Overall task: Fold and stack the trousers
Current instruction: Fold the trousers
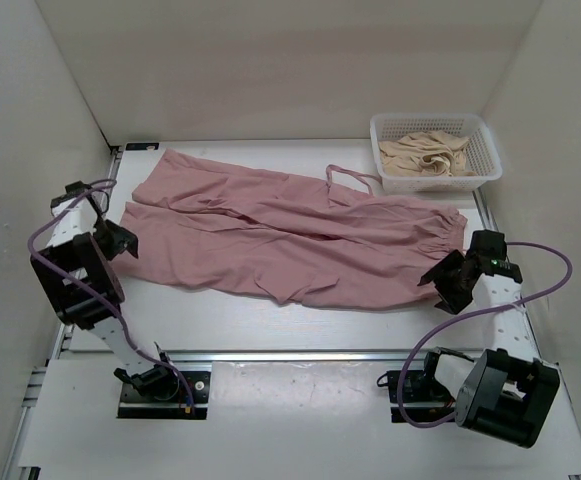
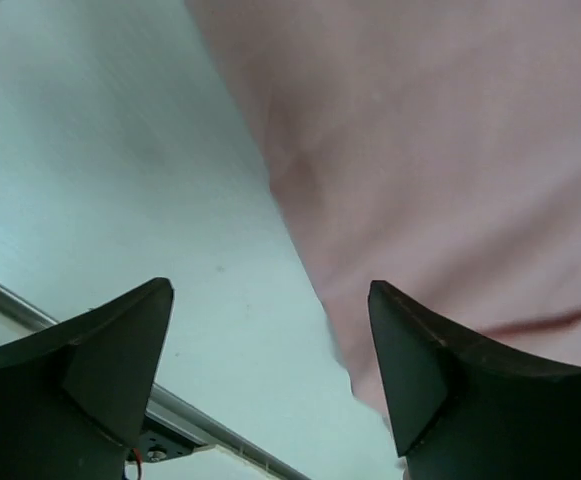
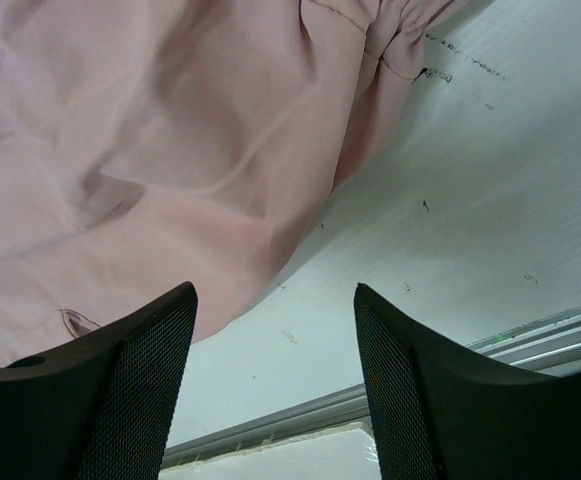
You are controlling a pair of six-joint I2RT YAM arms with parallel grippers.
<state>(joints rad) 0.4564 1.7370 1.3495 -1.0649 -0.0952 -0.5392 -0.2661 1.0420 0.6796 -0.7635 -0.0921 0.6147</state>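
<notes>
The dusty-pink trousers (image 1: 290, 235) lie spread flat across the table, leg ends at the left, gathered waistband at the right, a drawstring loop at the back. My left gripper (image 1: 122, 240) is open, just left of the leg ends; in the left wrist view (image 2: 270, 300) the pink cloth edge (image 2: 420, 180) runs between its fingers, untouched. My right gripper (image 1: 448, 280) is open at the near right corner of the waistband; the right wrist view (image 3: 275, 295) shows the cloth hem (image 3: 170, 180) and bare table between its fingers.
A white mesh basket (image 1: 485, 135) at the back right holds a crumpled beige garment (image 1: 428, 155). White walls enclose the table on three sides. A metal rail (image 1: 290, 353) runs along the near edge.
</notes>
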